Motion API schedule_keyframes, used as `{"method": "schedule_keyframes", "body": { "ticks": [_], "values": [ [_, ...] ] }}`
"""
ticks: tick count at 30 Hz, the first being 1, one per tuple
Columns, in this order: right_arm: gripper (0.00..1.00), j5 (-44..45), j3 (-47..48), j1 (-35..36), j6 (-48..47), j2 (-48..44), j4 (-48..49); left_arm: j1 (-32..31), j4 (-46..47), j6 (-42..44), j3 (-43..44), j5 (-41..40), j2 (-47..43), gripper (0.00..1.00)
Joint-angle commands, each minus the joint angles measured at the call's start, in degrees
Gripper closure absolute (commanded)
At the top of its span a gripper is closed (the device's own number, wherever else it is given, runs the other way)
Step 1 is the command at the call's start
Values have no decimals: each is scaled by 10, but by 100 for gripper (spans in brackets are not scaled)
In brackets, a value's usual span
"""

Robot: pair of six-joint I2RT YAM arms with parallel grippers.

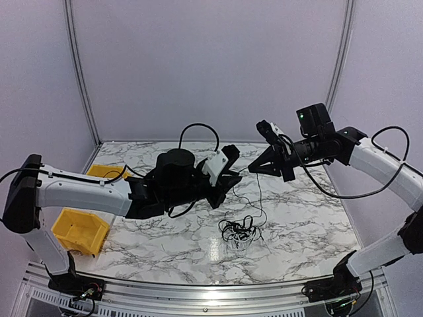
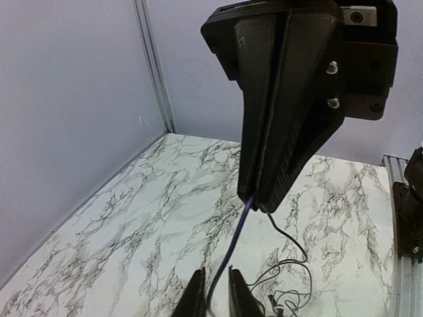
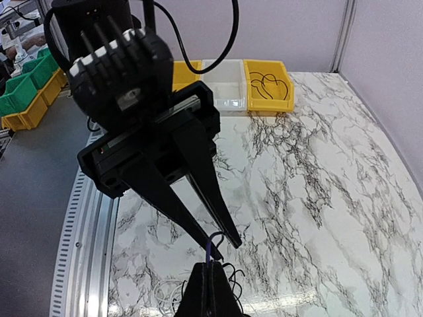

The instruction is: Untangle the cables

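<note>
Left wrist view puts the left tool at 6 o'clock. Its two fingers stand narrow, and one dark strand passes up through the slim gap between them. The gap looks a little wider than the strand, so it seems not yet pinched. At 12 o'clock the right tool is closed flat on the same strand, which leaves its tip. The strand's long axis therefore runs straight from one tool to the other, 6 to 12 here and 9 to 3 from the top camera, with the left tool at the 9 end. The rest of the cables lie in a loose clump on the worktop, at 6 o'clock of both tools. A thin hanging line joins them to the right tool. The next move probably needs the left tool to nip the strand, then the right tool to let go of it. Neither arm is clearly nearer the clump.
</note>
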Motion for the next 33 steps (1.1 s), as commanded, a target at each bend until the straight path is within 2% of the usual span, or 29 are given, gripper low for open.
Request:
{"method": "schedule_keyframes", "body": {
  "ticks": [1,2,4,10,16,24,33],
  "values": [
    [100,-8,-12,6,0,-17,20,7,-3,5,16,10,-5,96],
    [100,-7,-15,6,1,-17,23,8,-3,3,12,3,-8,100],
    [100,0,-21,6,5,-15,33,9,-3,-5,-1,-29,-18,100],
    [69,80,-76,6,18,-3,107,13,-21,-39,-79,-127,-98,100],
    [53,170,-159,7,28,41,213,13,-65,-67,-137,-262,-167,100],
    [48,190,-192,33,41,126,251,14,-98,-95,-170,-352,-207,100],
    [42,216,-197,79,47,191,241,20,-132,-99,-146,-455,-233,100]
  ]
}}
